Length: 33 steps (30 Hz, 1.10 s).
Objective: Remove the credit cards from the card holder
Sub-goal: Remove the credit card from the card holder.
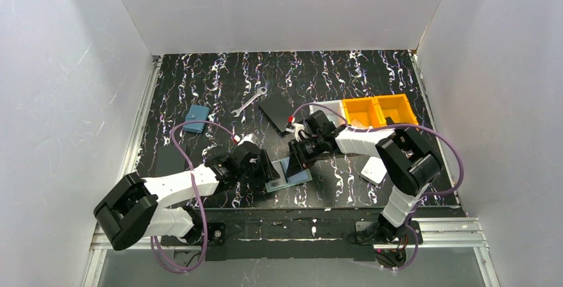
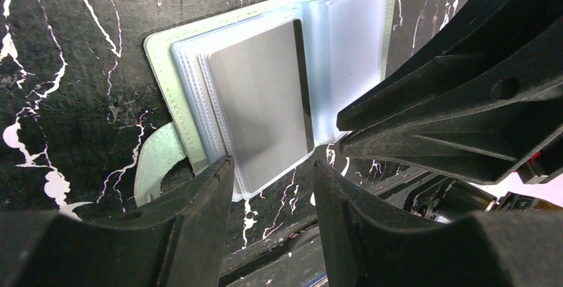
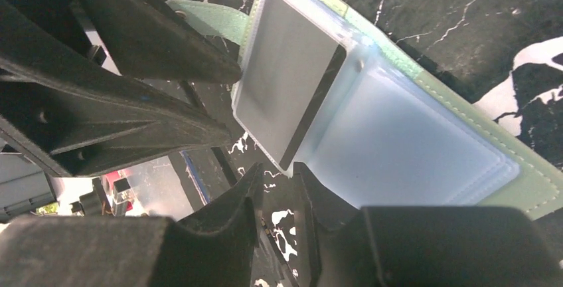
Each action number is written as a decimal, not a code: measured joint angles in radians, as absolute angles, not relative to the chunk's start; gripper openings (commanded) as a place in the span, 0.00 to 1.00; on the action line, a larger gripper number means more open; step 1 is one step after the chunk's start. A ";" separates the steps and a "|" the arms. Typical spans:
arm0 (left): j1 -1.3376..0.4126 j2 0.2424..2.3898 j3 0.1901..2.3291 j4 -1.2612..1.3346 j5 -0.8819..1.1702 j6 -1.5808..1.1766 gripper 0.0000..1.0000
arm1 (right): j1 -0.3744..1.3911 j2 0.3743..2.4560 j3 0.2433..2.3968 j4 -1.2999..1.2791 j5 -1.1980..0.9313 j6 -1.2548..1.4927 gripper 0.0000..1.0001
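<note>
Open card holder [image 2: 352, 34], a flat mint-green folding wallet with clear pale-blue plastic sleeves, lying flat on the black white-veined marble-pattern worktop [image 2: 66, 68] between the two arms and near their bases. One credit card [image 2: 262, 101], a thin grey-tan plastic rectangle with a dark stripe along one long edge, sits inside the top sleeve; no other card can be made out.

Left gripper [image 2: 272, 197]: fingers spread, the lower edge of sleeve and card lying at the gap between them, nothing pinched. Right gripper [image 3: 277, 184]: fingers narrowly apart, bare worktop showing between them, tips just beside the striped corner of the card and holding nothing.

Hazards, as judged:
- The card's edge sits almost flush with the sleeve mouth, so a closing gripper may take sleeve and card together and drag or lift the whole holder.
- Nothing pins the holder. A sideways pull would probably slide it over the smooth worktop instead of freeing the card.
- The stacked sleeves [image 2: 189, 81] are loose, so a fingertip pushed under the wrong layer could fan or fold them.
- The two grippers work very close together, and a small misjudged approach could knock finger against finger.
- The mint-green closing strap [image 2: 156, 161] curls up just beside the left fingers and may snag.
</note>
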State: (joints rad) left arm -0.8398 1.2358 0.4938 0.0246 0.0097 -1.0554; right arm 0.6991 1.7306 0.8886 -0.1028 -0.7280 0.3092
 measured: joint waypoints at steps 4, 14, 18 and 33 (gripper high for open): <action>-0.840 1.248 0.492 0.037 0.010 -1.055 0.45 | 0.699 1.755 0.894 -0.101 -0.723 0.312 0.35; -0.840 1.291 0.494 0.087 0.028 -1.045 0.32 | 0.699 1.765 0.894 -0.094 -0.703 0.318 0.44; -0.840 1.308 0.499 0.093 0.041 -1.039 0.27 | 0.699 1.765 0.894 -0.094 -0.688 0.324 0.44; -0.840 1.336 0.499 0.125 0.064 -1.036 0.23 | 0.671 1.765 0.859 -0.017 -0.690 0.403 0.34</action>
